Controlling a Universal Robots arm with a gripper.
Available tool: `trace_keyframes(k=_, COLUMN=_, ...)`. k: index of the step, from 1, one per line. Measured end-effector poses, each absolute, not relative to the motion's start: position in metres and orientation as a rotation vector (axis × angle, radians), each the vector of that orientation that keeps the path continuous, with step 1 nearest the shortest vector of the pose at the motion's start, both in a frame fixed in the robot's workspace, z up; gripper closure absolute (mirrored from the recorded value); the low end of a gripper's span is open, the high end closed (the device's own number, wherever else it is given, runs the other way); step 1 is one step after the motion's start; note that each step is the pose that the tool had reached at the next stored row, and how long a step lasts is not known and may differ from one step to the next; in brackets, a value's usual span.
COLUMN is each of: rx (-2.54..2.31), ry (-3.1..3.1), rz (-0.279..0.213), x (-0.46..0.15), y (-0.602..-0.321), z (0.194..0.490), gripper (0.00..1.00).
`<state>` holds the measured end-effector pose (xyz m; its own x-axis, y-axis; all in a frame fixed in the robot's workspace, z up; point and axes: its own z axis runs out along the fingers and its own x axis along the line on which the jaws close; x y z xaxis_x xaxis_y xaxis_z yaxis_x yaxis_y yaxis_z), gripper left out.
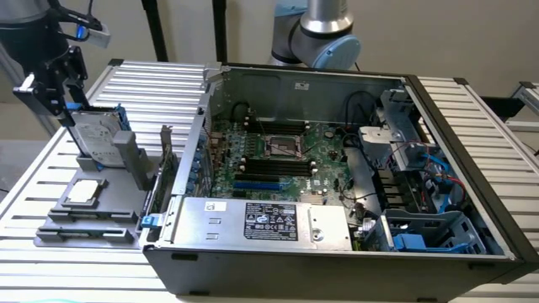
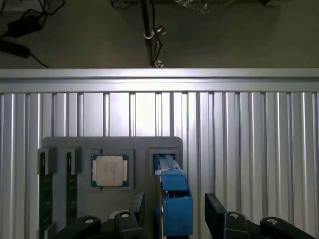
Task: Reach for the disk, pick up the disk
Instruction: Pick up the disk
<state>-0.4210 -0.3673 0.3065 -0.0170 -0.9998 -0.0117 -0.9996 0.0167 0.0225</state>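
Straddling the disk point(image 1: 93, 136), upright in its grey holder point(image 2: 142, 144) at nine o'clock from the computer case point(image 1: 337, 271), the gripper point(image 2: 175, 201) has jaws spread; closing off-centre could tilt it and jam it.

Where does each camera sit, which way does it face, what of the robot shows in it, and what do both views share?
Exterior view: raised off the table, looking down at the open computer case and grey holder; shows the end effector at the top of the disk and an arm joint behind the case.
Wrist view: on the wrist, looking straight down along the end effector; its open fingers flank the upright disk.
Shared: disk, holder, chip, slatted table.
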Motion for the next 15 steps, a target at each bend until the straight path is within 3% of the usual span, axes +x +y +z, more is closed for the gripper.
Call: trace_keyframes(k=15, rx=2.218, ry=-2.217, rz=-0.034, x=-0.425, y=-0.367, z=0.293, gripper=0.4)
